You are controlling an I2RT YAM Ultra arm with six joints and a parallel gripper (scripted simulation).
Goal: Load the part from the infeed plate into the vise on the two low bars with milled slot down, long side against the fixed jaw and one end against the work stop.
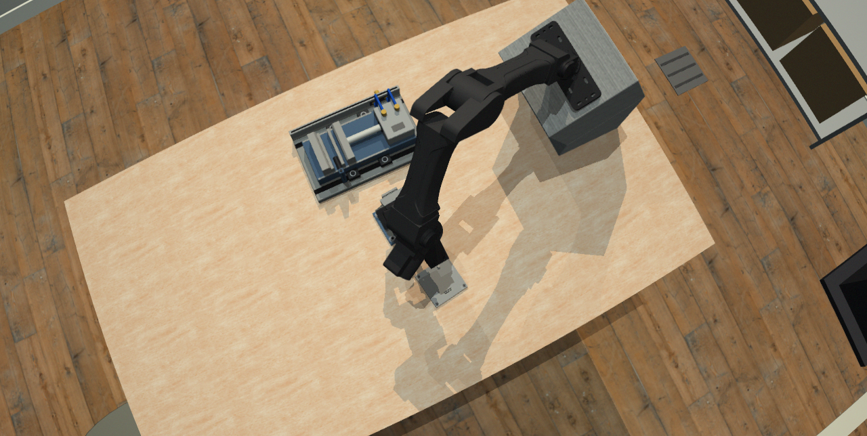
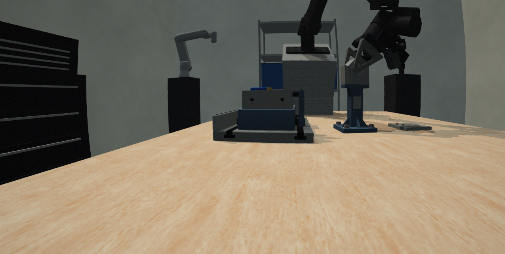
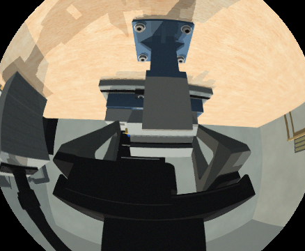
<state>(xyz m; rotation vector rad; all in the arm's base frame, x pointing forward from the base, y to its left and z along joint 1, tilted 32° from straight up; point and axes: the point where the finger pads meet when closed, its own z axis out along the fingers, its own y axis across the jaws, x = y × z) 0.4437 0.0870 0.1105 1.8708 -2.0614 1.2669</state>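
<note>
The part (image 3: 161, 152) lies across the grey V-block (image 3: 168, 104) (image 2: 354, 77) on its blue stand; a dark lengthwise band shows on it in the wrist view. Which way its slot faces I cannot tell. My gripper (image 2: 353, 62) (image 3: 157, 130) is open at the V-block's top, one finger beyond each end of the part, with a gap at the left finger. In the top view the arm hides the fingers. The vise (image 1: 364, 145) (image 2: 266, 120) is open; its fixed jaw (image 1: 319, 151) and moving jaw (image 1: 343, 142) have no part between them. No block shows on the infeed plate (image 1: 452, 295) (image 2: 416, 127).
The air cylinder (image 1: 397, 122) with blue hoses stands on the vise's side nearer the robot's base block (image 1: 584, 51). The V-block stand's bolted foot (image 2: 354, 129) (image 3: 138, 43) is between the vise and the infeed plate. My forearm (image 1: 424, 179) passes over the gap beside the vise.
</note>
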